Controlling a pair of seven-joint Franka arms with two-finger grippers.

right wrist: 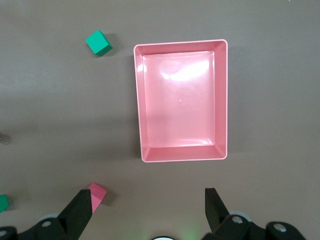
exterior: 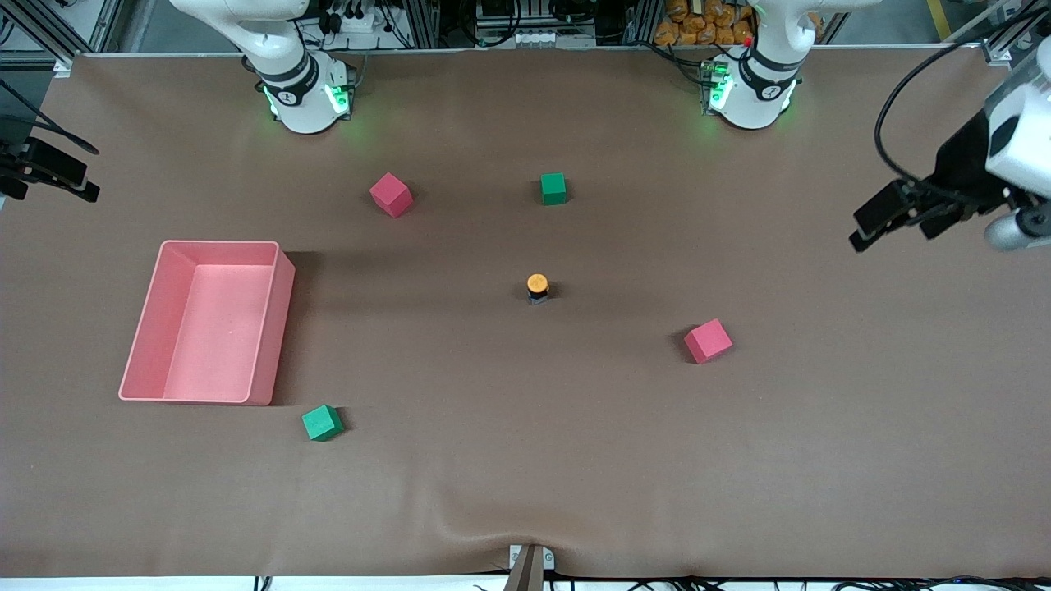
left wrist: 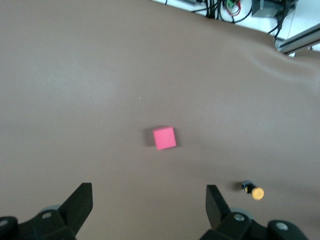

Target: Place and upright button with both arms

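The button [exterior: 538, 287] stands on the brown table mat near its middle, orange cap up on its dark body. It also shows small in the left wrist view [left wrist: 254, 191]. My left gripper [exterior: 862, 228] hangs high over the left arm's end of the table, open and empty [left wrist: 149, 200], apart from the button. My right gripper [exterior: 82, 182] hangs high at the right arm's end, open and empty [right wrist: 148, 205], looking down on the pink bin [right wrist: 180, 156].
The pink bin [exterior: 283, 328] sits toward the right arm's end. Red cubes [exterior: 390, 194] [exterior: 708, 341] and green cubes [exterior: 553, 188] [exterior: 322, 423] lie scattered round the button. One red cube [left wrist: 164, 138] lies below the left gripper.
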